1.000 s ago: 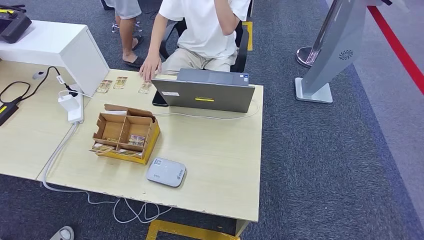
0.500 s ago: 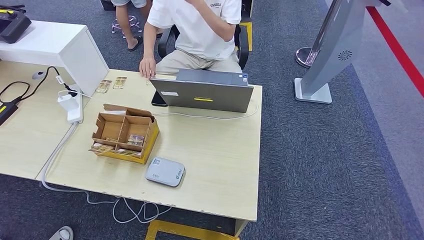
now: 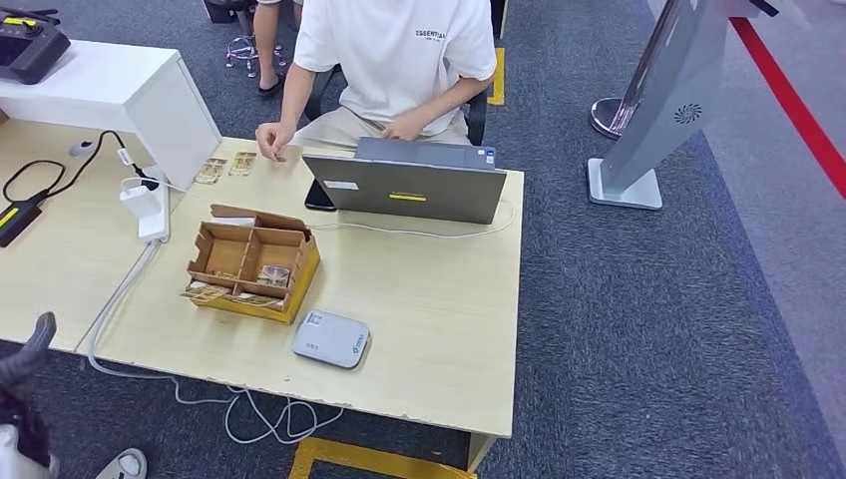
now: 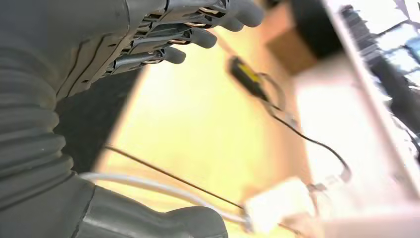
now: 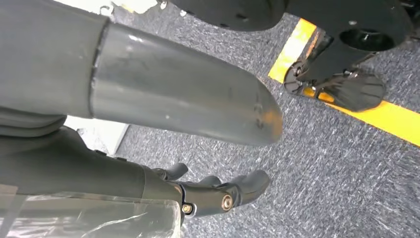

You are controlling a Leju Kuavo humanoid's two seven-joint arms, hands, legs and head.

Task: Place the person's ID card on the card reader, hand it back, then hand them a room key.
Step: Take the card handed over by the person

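Grey and empty, fingers spread, your left robot hand (image 4: 163, 34) has just risen beside the tabletop (image 3: 439, 299); the right robot hand (image 5: 218, 191) hangs open. Beyond the card reader (image 3: 331, 340), the person's hand (image 3: 269, 139) is now beside the cards, so reach there.

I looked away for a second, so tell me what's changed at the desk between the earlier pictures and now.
The person's hand slid along the far table edge from beside the laptop toward the cards, and their other arm came down to their lap. The left robot hand has risen into the head view, holding nothing. The card reader and cardboard box stayed put.
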